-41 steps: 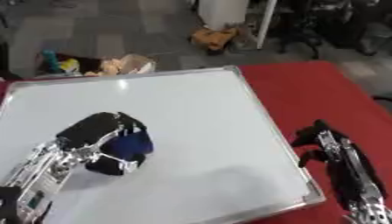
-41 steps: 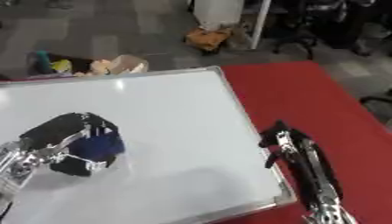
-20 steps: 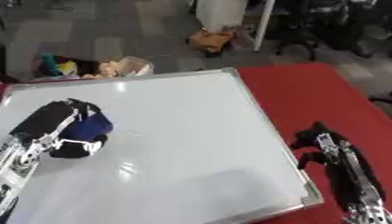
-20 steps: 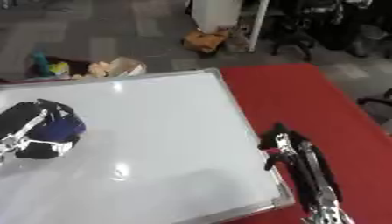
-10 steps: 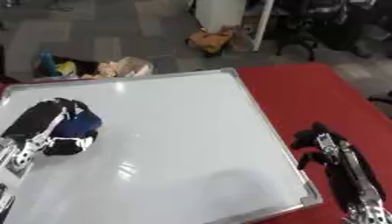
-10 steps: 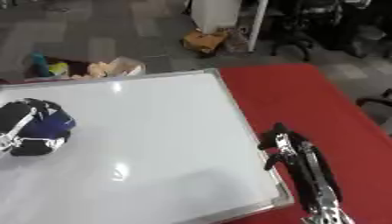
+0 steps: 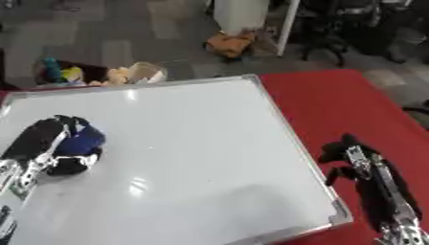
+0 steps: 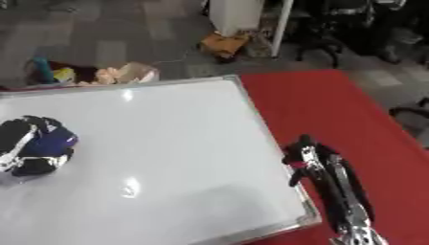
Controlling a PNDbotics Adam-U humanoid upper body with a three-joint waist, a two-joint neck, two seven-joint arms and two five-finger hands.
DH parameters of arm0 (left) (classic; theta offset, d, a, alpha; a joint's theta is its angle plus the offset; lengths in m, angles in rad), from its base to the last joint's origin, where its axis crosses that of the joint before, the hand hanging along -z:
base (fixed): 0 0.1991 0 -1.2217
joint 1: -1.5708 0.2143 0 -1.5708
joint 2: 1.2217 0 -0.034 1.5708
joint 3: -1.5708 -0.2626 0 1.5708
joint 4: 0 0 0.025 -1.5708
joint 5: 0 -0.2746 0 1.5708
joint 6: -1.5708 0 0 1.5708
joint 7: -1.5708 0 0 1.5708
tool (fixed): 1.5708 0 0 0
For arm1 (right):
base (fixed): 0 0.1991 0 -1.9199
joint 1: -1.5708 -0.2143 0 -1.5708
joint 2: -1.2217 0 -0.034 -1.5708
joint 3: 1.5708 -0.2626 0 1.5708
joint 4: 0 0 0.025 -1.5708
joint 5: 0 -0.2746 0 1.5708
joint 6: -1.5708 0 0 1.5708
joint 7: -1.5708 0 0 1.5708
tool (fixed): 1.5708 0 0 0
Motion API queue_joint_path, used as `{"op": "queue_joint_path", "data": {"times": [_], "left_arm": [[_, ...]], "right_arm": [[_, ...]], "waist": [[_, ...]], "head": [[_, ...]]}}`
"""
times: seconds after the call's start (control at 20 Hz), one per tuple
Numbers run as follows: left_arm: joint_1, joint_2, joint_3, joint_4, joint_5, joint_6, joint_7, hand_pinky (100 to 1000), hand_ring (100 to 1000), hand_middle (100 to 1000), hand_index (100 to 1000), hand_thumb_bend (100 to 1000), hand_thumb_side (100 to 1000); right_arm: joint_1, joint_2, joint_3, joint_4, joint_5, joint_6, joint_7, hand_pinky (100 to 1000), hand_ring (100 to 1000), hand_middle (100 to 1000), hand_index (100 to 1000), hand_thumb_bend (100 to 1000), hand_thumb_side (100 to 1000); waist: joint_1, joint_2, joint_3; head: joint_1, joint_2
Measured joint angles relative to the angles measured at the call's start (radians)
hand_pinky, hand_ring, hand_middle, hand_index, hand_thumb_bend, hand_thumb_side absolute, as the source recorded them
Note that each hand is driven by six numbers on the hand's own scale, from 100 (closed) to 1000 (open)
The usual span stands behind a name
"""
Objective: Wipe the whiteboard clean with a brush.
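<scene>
Fingers of our left hand curl round the blue brush at the whiteboard's nine o'clock; our right hand rests relaxed at four o'clock.

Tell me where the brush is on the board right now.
The blue brush sits in the left hand, pressed to the whiteboard near its left edge, about halfway down, in the left eye view.

Whiteboard is smooth glossy white w/ light glare spots and a thin silvery metal-looking frame, sitting on a matt red table top that looks like cloth or felt, brush on the board looks blue & soft-ish, both hands matt black w/ silver bits.
</scene>
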Motion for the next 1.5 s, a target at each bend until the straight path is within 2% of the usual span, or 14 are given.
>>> {"op": "queue_joint_path", "data": {"times": [0.45,1.5], "left_arm": [[0.002,-0.011,0.016,0.024,-0.012,0.002,0.024,303,598,543,822,409,411],[0.028,0.015,0.089,0.053,-0.002,0.073,0.079,347,634,564,825,433,440]], "right_arm": [[0.0,0.0,0.0,0.0,0.0,0.001,0.001,316,586,492,603,100,840],[0.0,0.0,0.0,0.0,0.002,0.006,0.004,316,586,492,603,100,841]], "waist": [[0.0,-0.001,0.0],[0.005,-0.002,0.002]], "head": [[0.0,0.0],[-0.009,0.0]]}}
